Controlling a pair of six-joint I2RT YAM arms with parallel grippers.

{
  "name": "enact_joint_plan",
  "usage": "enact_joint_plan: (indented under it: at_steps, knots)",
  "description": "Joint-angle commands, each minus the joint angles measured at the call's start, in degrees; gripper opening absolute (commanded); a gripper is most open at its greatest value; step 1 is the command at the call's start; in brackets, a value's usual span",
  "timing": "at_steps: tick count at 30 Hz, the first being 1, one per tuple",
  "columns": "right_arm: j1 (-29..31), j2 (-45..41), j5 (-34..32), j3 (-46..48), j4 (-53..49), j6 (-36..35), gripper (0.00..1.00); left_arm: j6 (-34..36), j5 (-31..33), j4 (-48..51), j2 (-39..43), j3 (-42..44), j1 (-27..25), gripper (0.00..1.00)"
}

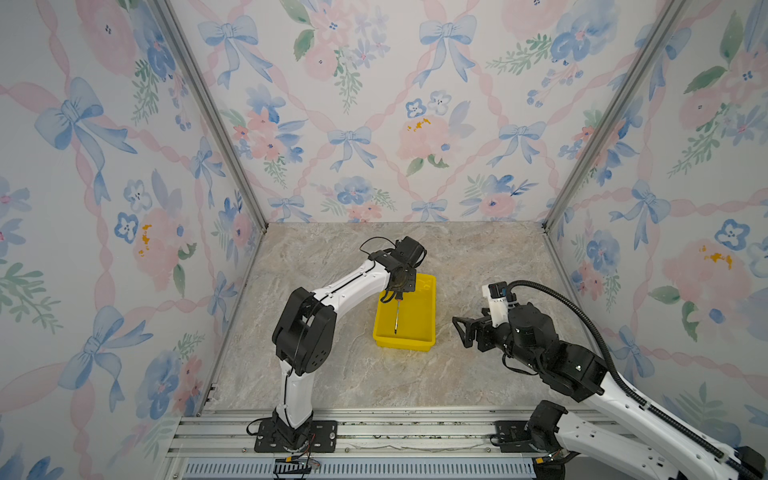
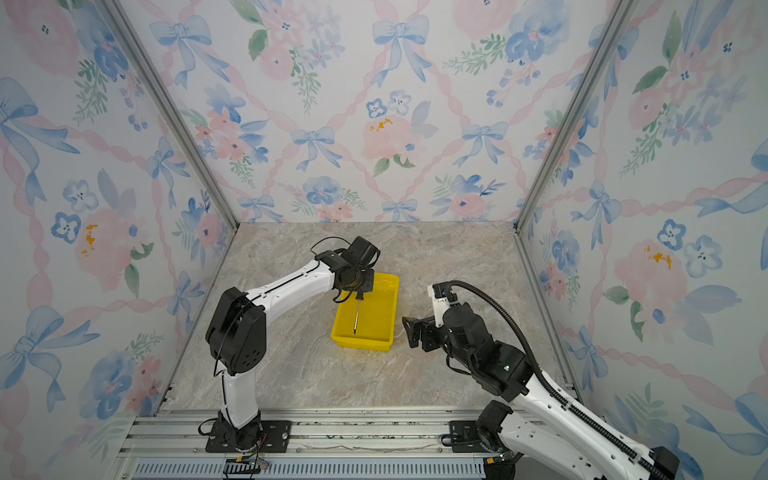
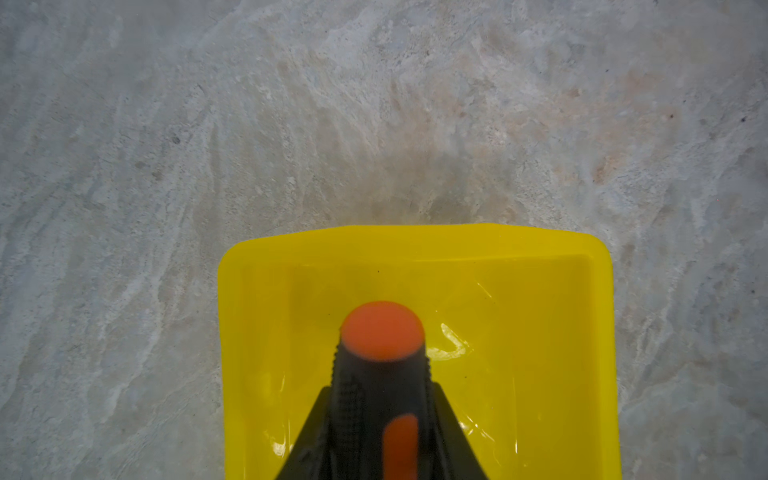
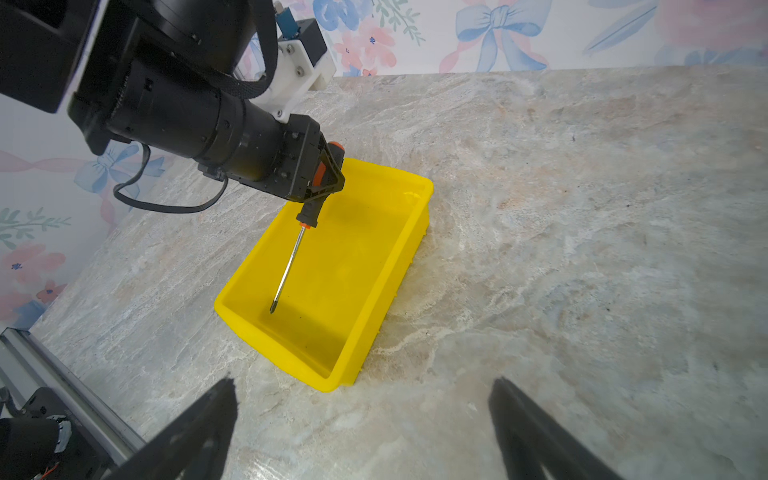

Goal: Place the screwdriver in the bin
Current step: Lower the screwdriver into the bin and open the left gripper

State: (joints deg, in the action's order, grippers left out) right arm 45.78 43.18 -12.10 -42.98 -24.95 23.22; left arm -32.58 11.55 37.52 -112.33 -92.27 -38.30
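The yellow bin (image 1: 405, 343) (image 2: 362, 344) stands mid-table in both top views. My left gripper (image 1: 400, 287) (image 4: 328, 176) hovers over the bin's far end, shut on the black-and-orange handle of the screwdriver (image 1: 397, 316) (image 2: 356, 316). The metal shaft slants down into the bin, its tip close to the floor near the front wall (image 4: 291, 262); whether it touches cannot be told. In the left wrist view the handle (image 3: 380, 365) fills the gap between the fingers, above the bin's rim (image 3: 415, 237). My right gripper (image 1: 460, 332) (image 4: 361, 386) stands open and empty to the right of the bin (image 4: 399, 270).
Marble tabletop (image 1: 478, 257) enclosed by floral walls on three sides. An aluminium rail (image 1: 374, 428) carrying both arm bases runs along the front edge. The left arm's elbow (image 1: 303, 332) rises left of the bin.
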Motion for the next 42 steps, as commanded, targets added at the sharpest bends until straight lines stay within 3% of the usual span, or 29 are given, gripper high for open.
enact_joint_plan:
  at_steps: [1, 42]
  knots:
    - [-0.6, -0.2, -3.0, -0.1, -2.1, 0.9, 0.97, 0.4, -0.8, 0.7, -1.4, -1.7, -0.4, 0.00]
    - [-0.6, -2.7, -6.4, 0.1, -2.8, 2.4, 0.97, -1.1, -2.3, 0.6, -12.4, -3.2, -2.7, 0.01]
